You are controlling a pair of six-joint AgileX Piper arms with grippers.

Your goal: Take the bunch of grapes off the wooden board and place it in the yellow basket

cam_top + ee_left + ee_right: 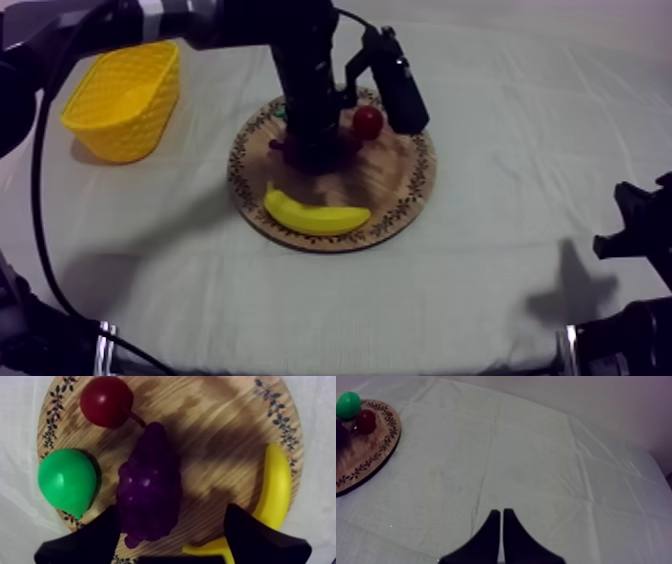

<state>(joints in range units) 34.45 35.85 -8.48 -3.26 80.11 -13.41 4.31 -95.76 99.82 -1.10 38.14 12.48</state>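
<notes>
The purple bunch of grapes [150,491] lies in the middle of the round wooden board [215,436], stem away from the small red fruit [106,402]. My left gripper [172,508] hangs open just above it, one finger at each side, the grapes nearer one finger [95,536]. From above, my left arm reaches down onto the board [400,190] and hides most of the grapes [280,148]. The yellow basket [125,95] stands at the far left. My right gripper [501,513] is shut on nothing, low at the right edge [640,235].
A green pear [67,481] lies close beside the grapes, and a banana [275,491] curves along the board's rim on the other side. The small red fruit [368,122] sits at the board's far side. Bare cloth lies between board and basket.
</notes>
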